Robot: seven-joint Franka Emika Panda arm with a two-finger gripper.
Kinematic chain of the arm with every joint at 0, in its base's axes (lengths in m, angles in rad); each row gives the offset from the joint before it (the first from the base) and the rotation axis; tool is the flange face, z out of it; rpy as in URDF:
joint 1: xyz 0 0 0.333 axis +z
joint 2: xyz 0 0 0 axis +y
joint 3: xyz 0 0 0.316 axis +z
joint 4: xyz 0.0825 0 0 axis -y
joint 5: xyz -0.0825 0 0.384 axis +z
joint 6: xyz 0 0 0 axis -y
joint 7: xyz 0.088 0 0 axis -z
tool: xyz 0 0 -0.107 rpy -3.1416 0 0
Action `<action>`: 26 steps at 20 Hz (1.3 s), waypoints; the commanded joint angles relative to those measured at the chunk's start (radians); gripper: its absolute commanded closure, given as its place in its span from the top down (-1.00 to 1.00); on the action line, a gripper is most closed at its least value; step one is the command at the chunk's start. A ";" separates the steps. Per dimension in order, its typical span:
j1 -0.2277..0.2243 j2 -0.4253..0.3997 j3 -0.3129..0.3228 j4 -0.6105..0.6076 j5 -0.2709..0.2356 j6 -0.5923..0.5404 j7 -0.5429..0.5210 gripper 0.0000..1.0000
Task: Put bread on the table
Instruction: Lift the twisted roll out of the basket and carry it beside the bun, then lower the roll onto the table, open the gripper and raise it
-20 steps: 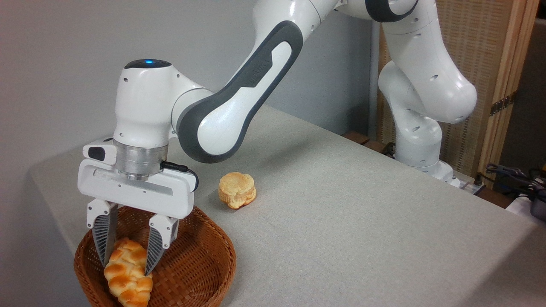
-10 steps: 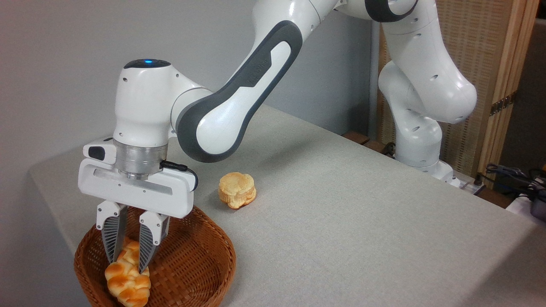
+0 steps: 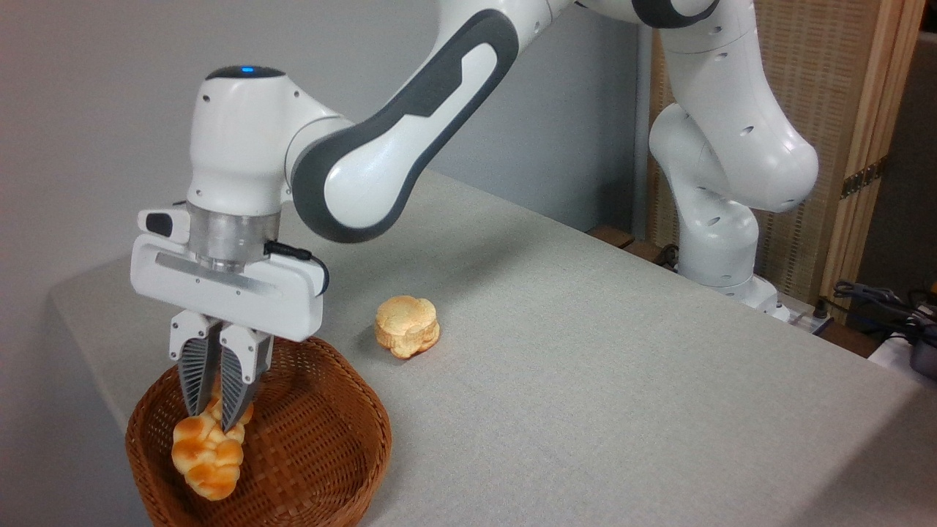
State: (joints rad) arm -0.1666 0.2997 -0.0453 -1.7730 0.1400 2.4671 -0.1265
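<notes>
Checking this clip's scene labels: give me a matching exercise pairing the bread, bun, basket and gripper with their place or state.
Things:
1. bread
2. bun
3. basket
4. gripper

States:
A. on the table's near left corner
B. lying alone on the cloth
C. pinched at its upper end, hanging over the basket
D. shut

Pairs: 1-C, 2-B, 3-A, 4-D

golden-brown braided bread (image 3: 206,459), brown woven basket (image 3: 322,446)

pincer (image 3: 214,419) gripping bread (image 3: 206,457) (braided), above basket (image 3: 322,446)
</notes>
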 commanded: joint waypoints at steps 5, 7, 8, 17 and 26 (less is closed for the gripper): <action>0.004 -0.155 -0.004 -0.002 0.003 -0.266 0.257 -0.78; 0.004 -0.204 -0.011 -0.003 0.000 -0.353 0.339 -0.74; 0.004 -0.224 -0.013 -0.005 -0.005 -0.400 0.381 -0.74; 0.004 -0.384 -0.001 -0.179 -0.120 -0.685 0.744 -0.43; 0.006 -0.384 -0.001 -0.244 -0.120 -0.711 0.794 1.00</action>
State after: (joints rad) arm -0.1606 -0.0678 -0.0521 -2.0068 0.0372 1.7700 0.6374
